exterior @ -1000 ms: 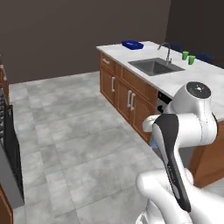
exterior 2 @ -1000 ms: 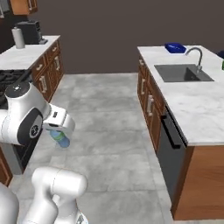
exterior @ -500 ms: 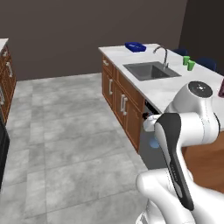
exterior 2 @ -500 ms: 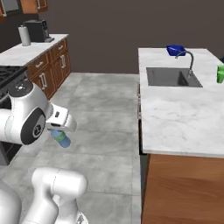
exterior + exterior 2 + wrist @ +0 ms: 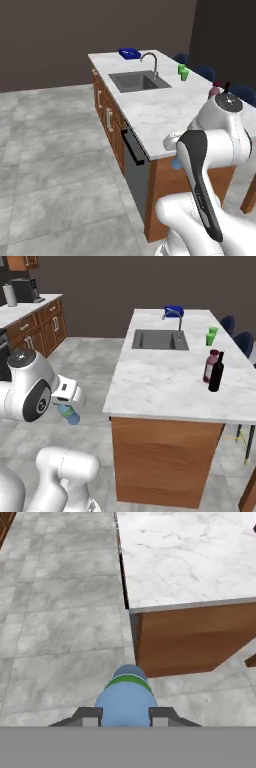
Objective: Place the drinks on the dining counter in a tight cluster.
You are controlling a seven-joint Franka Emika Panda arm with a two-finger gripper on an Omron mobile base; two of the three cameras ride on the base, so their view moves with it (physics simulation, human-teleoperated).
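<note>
The pincer point(image 5: 126, 713) is closed tight on the little blue water bottle point(image 5: 126, 696), one finger on each side. The bottle sticks out past the fingertips, up in the air over the floor, beside the white counter point(image 5: 185, 557).

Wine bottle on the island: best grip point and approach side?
Grip the wine bottle on its straight body, below the narrow neck, jaws level. It stands upright with the juice bottle close on its sink side, so probably come from the near counter end, where bare marble leaves room. The gripper is shut on the water bottle.
</note>
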